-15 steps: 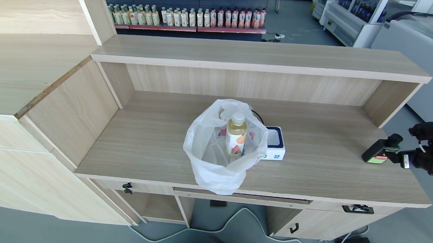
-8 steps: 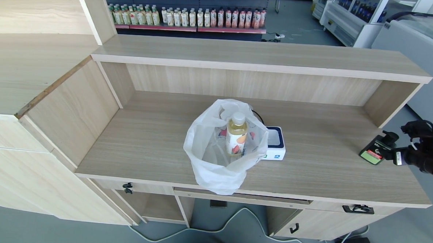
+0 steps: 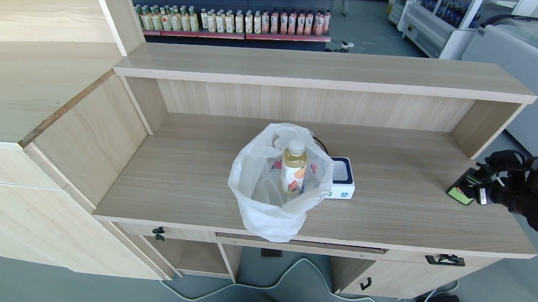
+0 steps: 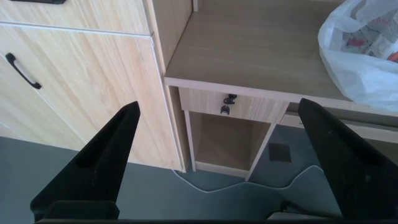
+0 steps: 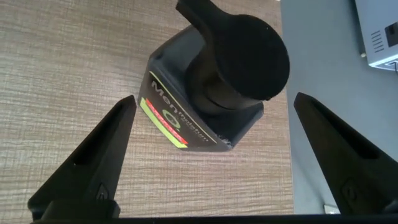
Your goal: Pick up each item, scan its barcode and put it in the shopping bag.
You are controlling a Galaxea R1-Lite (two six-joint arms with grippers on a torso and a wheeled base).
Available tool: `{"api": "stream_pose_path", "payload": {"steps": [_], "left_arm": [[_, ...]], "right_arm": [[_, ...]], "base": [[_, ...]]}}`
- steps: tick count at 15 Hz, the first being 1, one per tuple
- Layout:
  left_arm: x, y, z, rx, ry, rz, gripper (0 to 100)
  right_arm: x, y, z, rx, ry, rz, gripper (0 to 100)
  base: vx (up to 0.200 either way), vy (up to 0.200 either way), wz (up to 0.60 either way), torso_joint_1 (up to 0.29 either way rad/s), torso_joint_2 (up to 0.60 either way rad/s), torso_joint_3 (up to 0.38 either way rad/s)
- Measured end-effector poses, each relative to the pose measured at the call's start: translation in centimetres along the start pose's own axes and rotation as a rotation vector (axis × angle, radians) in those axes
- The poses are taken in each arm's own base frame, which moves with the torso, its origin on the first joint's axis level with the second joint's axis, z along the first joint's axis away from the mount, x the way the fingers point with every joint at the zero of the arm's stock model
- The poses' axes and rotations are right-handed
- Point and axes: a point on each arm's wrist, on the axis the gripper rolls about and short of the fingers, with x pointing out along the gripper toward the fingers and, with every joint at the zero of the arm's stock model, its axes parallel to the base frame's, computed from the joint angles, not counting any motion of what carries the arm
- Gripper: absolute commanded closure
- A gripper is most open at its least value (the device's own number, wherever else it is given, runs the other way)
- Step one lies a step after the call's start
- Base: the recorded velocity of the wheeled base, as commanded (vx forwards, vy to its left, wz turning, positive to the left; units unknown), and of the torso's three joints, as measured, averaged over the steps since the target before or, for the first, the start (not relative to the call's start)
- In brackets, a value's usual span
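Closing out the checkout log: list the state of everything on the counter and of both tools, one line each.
Shopping bag: open, standing on the counter.
Drink bottle: capped, upright inside the bag.
Barcode scanner: flat on the counter, beside the bag.
Dark bottle: cap on, at the counter's right end, not gripped.
Right tool: open, one finger on either side of the dark bottle.
Left tool: open, empty.
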Motion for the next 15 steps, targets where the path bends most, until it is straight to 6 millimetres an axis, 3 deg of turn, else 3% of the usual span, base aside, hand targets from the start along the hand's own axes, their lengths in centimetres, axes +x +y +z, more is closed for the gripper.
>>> {"api": "stream_pose_path", "payload": {"steps": [9,10,15], "left_arm": [[0.0,0.0,0.0,0.000,0.000,0.000,0],[0.0,0.0,0.0,0.000,0.000,0.000,0],[0.0,0.0,0.0,0.000,0.000,0.000,0]], "right_arm": [[1.9,1.7,0.5,0.005,-0.030,0.039,0],[2.1,2.0,0.5,0.006,-0.031,0.044,100],[2.6,2.5,0.1,0.005,-0.024,0.054,100]], "base": [[0.000,0.000,0.00,0.000,0.00,0.000],[0.000,0.000,0.00,0.000,0.00,0.000],[0.000,0.000,0.00,0.000,0.00,0.000]]}}
